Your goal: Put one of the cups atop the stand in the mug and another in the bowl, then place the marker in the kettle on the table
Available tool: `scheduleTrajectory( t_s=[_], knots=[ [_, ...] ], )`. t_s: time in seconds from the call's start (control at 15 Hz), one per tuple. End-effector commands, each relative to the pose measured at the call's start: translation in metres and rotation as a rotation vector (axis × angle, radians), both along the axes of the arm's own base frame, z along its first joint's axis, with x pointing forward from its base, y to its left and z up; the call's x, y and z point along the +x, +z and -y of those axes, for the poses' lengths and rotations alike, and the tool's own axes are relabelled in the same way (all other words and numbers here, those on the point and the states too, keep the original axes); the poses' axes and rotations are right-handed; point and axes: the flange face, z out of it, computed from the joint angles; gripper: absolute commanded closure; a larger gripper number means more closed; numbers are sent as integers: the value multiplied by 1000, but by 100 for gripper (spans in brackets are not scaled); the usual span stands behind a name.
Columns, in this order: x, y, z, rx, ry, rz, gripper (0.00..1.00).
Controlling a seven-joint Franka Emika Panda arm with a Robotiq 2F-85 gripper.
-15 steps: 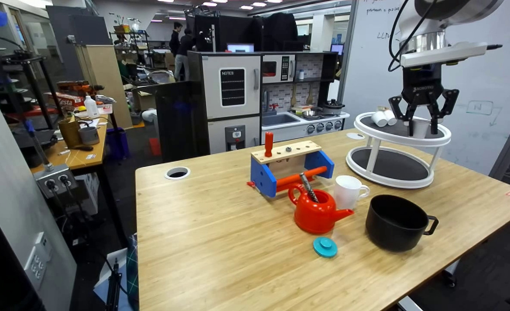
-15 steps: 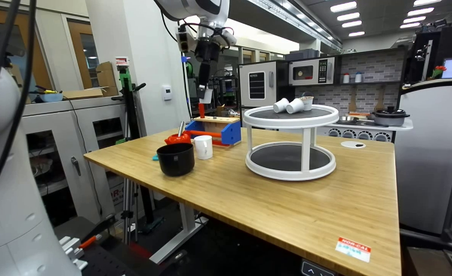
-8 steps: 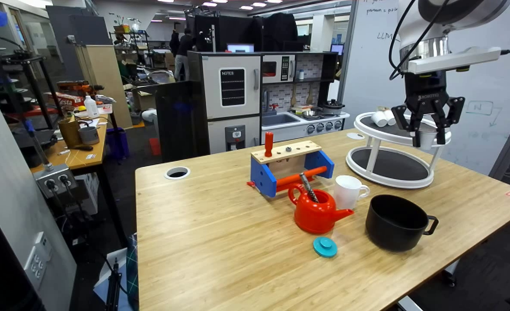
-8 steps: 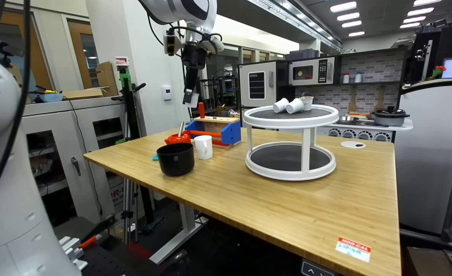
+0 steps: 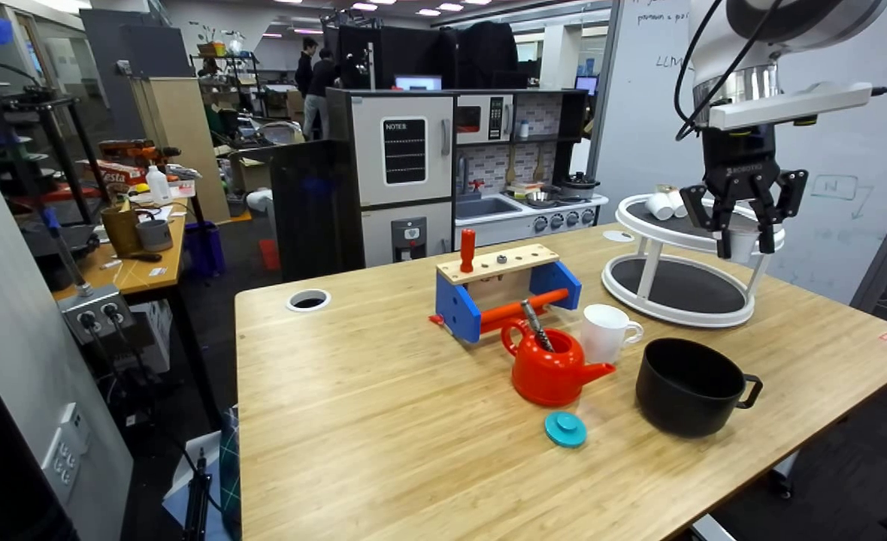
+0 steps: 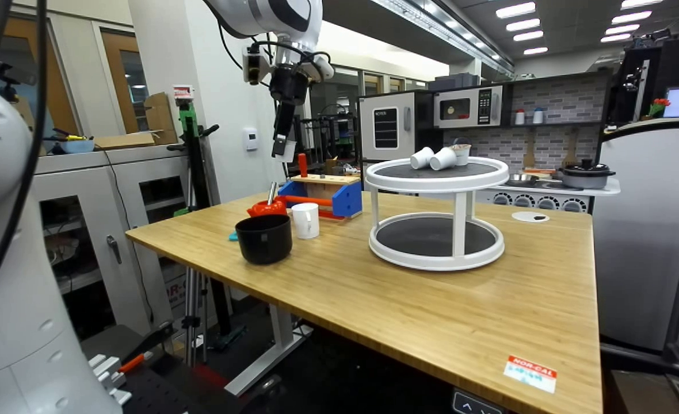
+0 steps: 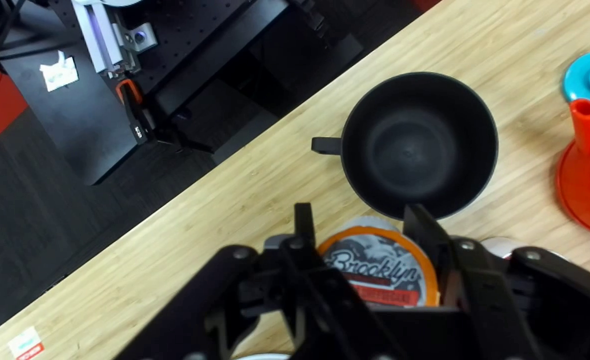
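The claw (image 5: pixel 746 242) is pointed downward and narrowed around a small white cup (image 5: pixel 744 245), gripped by its sides between two dark fingers (image 5: pixel 725 243). The arm (image 6: pixel 259 17) is arched over from above, and in an exterior view its last section is slanted slightly, tips toward the robot's base (image 6: pixel 34 322). The cup is held in the air above the wood-grained table (image 6: pixel 385 299); its wall is smooth and tapered, its long axis is lined up with the fingers, and its round lid (image 7: pixel 380 267), orange-rimmed and printed "Brooklyn", is turned up, as seen in the wrist view.

Near the table edge that faces the base, the deep matte black bowl (image 6: pixel 264 240) is set, its handle turned toward that edge. Beside it, the spout of the glossy, rounded red kettle (image 5: pixel 549 376) is pointed toward the same edge. The marker (image 5: pixel 535 327), slim and mottled grey, is lodged tilted in the kettle, its upper end leaned away from the spout. The plain white mug (image 5: pixel 603 334) is stood between the bowl and the blue-sided rack (image 5: pixel 458 308). Toward the table's end with the red-and-white sticker (image 6: pixel 530 374), the stand (image 6: pixel 437 186) is placed, white-rimmed and dark-topped; on its upper tier two white cups (image 6: pixel 444 159) are laid sideways beside an upright third cup (image 6: pixel 462 153).
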Motion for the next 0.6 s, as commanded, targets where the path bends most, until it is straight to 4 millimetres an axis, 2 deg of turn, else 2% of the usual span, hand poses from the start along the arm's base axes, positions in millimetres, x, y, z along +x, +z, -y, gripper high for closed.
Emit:
scheduleTrajectory(
  t_s=[0.0,0.53],
  knots=[
    [3,4,-1,4,11,8,77],
    [-1,3,-32,18,80,7,77]
  ],
)
